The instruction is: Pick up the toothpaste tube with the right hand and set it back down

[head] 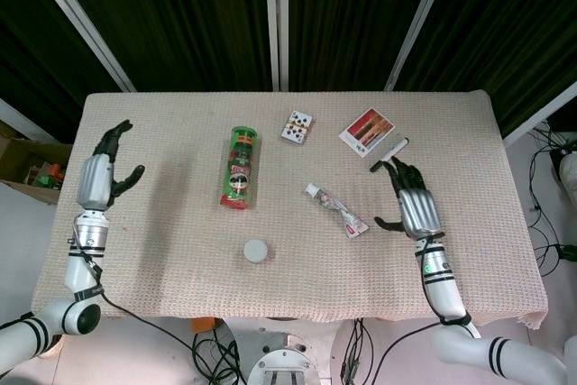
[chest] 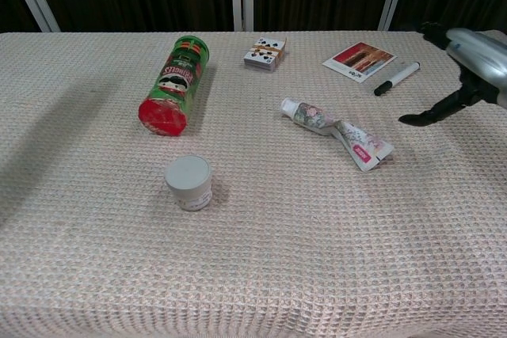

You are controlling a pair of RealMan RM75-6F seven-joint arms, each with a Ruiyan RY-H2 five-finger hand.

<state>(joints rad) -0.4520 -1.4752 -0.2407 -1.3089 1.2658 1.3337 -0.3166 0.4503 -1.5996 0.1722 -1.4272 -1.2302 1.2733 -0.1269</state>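
The toothpaste tube [head: 335, 208] is lying flat on the woven table cover [head: 180, 259], cap end pointing toward the far left and crimped tail toward the right hand [head: 415, 205], near the middle of the table. That hand is hovering just to the tube's right, apart from it, with its fingers spread and nothing in its grasp; in the chest view only its edge [chest: 475, 57] is showing at the right border, one dark finger reaching down toward the cloth. The left hand [head: 97, 174] is hanging at the far left edge of the table, fingers apart and holding nothing. A green chip can [chest: 173, 84] is lying on its side to the left of the tube, well apart from it, and a small white jar [chest: 188, 182] is standing nearer the front edge. Beyond the tube, a deck of playing cards [chest: 265, 53], a picture card [chest: 359, 61] and a black marker [chest: 396, 77] are lying near the table's far side
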